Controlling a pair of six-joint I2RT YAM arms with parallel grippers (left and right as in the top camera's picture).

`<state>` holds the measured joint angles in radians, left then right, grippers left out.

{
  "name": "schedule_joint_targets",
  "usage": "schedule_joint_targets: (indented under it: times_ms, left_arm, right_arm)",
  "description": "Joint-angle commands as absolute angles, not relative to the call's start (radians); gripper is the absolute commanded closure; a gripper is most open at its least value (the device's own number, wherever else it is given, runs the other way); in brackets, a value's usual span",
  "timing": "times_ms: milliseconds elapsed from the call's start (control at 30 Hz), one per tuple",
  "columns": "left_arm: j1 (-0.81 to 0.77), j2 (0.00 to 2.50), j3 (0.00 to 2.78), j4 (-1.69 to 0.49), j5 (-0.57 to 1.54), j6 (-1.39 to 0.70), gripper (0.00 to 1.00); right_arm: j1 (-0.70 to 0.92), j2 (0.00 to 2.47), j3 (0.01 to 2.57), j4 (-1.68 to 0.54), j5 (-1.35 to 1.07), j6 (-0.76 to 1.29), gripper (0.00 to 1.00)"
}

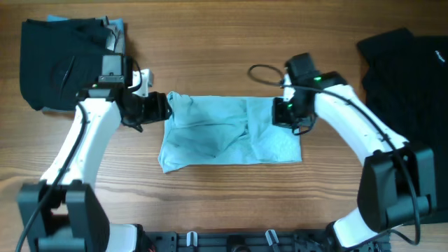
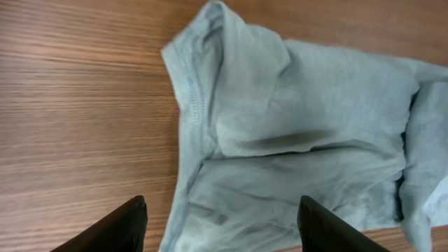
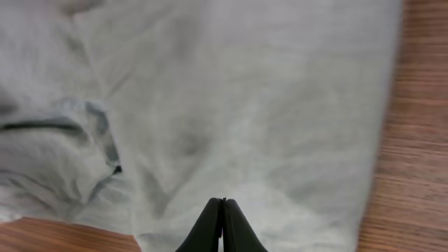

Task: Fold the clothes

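Our left jaws stand open at the left edge of the blue shirt point(image 1: 224, 136), likely poised to pinch it. Our right jaws are shut, empty, over its right end, perhaps to pin it. The shirt lies rumpled mid-worktop point(image 1: 224, 203); a black shirt point(image 1: 409, 70) waits far right.

Robot lab bench, wood-grain table point(image 1: 224, 203)
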<state>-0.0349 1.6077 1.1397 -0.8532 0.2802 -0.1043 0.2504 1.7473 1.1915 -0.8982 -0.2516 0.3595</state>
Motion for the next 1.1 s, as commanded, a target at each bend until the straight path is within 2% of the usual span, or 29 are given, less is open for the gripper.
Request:
schedule_joint_targets:
  times_ms: [0,200,267,367,500,633,733,867,967,1067]
  left_arm:
    - [-0.042,1.699,1.132,-0.841,0.303,-0.047,0.32]
    - [-0.042,1.836,1.132,-0.846,0.303,-0.029,0.25]
    - [-0.042,1.866,1.132,-0.840,0.304,-0.028,0.18]
    - [-0.042,1.912,1.131,-0.847,0.378,0.081,0.12]
    - [-0.042,1.961,1.131,-0.855,0.461,0.163,0.07]
    - [-0.042,2.011,1.131,-0.855,0.529,0.239,0.07]
    - [-0.042,2.046,1.131,-0.856,0.527,0.259,0.14]
    - [-0.042,2.082,1.131,-0.855,0.527,0.258,0.35]
    - [-0.042,2.102,1.131,-0.842,0.527,0.258,0.41]
    - [-0.042,2.119,1.131,-0.833,0.527,0.257,0.54]
  right_arm:
    - [0.236,1.730,1.147,-0.918,-0.320,0.370,0.96]
    - [0.235,1.733,1.103,-0.893,-0.319,0.369,0.96]
    - [0.235,1.733,1.103,-0.883,-0.319,0.366,0.96]
    - [0.235,1.736,1.103,-0.871,-0.316,0.367,0.96]
    - [0.235,1.736,1.103,-0.864,-0.316,0.367,0.96]
    - [0.235,1.736,1.103,-0.864,-0.315,0.367,0.96]
    - [0.235,1.736,1.103,-0.863,-0.316,0.366,0.96]
    - [0.235,1.736,1.103,-0.859,-0.315,0.367,0.96]
    - [0.235,1.736,1.103,-0.855,-0.316,0.369,0.96]
    - [0.235,1.736,1.103,-0.855,-0.316,0.369,0.96]
